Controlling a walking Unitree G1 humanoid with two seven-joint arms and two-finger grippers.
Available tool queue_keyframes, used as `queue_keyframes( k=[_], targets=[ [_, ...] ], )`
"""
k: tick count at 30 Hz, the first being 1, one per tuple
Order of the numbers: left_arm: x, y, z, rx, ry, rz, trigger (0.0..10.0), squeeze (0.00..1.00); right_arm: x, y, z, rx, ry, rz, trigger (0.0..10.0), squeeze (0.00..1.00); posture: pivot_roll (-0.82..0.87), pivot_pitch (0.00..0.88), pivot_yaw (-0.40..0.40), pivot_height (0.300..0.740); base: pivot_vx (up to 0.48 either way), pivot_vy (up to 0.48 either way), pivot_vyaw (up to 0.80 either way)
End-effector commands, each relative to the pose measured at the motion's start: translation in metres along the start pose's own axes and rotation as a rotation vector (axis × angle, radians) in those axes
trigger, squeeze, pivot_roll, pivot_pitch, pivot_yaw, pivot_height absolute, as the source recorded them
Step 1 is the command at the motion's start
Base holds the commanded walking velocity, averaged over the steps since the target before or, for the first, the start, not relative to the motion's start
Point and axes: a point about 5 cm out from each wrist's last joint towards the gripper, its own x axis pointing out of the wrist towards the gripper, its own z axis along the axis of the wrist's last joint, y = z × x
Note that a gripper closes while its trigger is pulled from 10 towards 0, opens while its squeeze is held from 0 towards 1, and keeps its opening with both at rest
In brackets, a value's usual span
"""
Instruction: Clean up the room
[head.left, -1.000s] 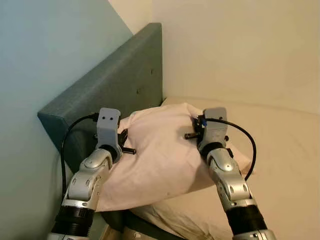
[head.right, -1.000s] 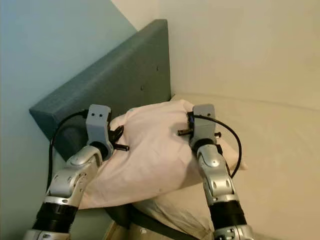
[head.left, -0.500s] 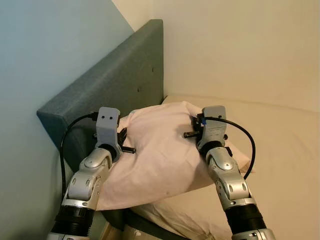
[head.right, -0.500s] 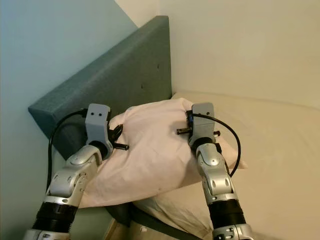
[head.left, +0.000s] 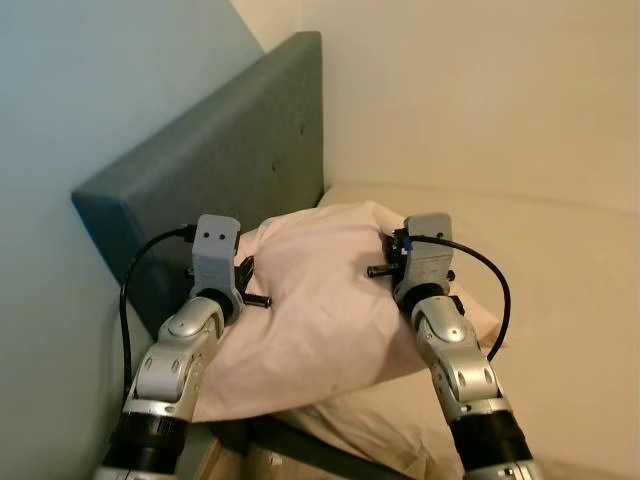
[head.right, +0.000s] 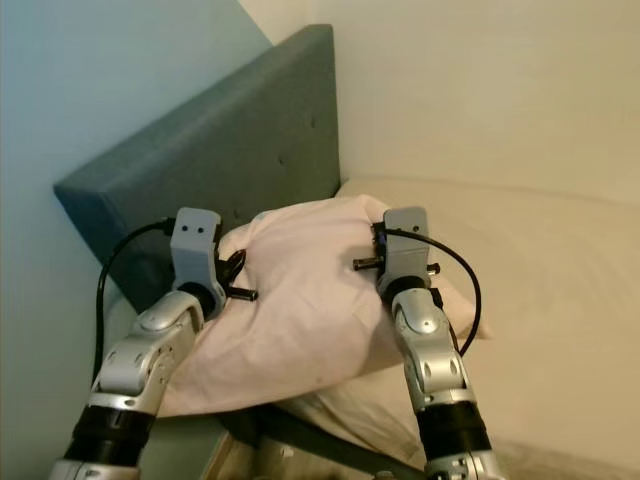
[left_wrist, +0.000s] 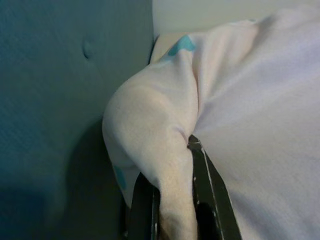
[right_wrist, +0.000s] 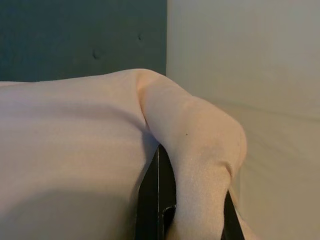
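Pillow (head.left: 320, 300) still between both end effectors

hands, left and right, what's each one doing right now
Left hand: closed on a fold of the pink pillow.
Right hand: closed on the pillow's other end.

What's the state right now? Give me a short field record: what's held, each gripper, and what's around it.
held object: pink pillow, lifted between both arms
left gripper: shut on a fold at the pillow's left end, next to the headboard
right gripper: shut on a fold at the pillow's right end
headboard: teal, padded, behind and left of the pillow
bed: cream sheet, below and right of the pillow
wall: cream, behind the bed
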Motion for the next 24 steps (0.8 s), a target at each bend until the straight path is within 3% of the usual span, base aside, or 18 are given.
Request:
queue_keyframes(
  k=[1,15,24],
  targets=[
    [-0.002,0.005,0.004,0.018,-0.026,0.021,10.0,0.0,0.0,0.0,0.008,-0.001,-0.048,-0.014,10.0,0.0,-0.1,0.067,0.076,0.625,0.0,0.0,0.0],
    [0.0,0.004,0.003,0.037,-0.023,-0.007,10.0,0.0,-0.001,0.002,0.007,0.02,-0.037,-0.007,10.0,0.0,-0.1,0.093,0.077,0.61,0.0,0.0,0.0],
    [0.001,0.021,0.002,0.102,-0.015,0.008,10.0,0.0,0.001,0.002,0.01,0.006,-0.04,-0.007,10.0,0.0,-0.09,0.162,0.067,0.601,0.0,0.0,0.0]
  ],
)
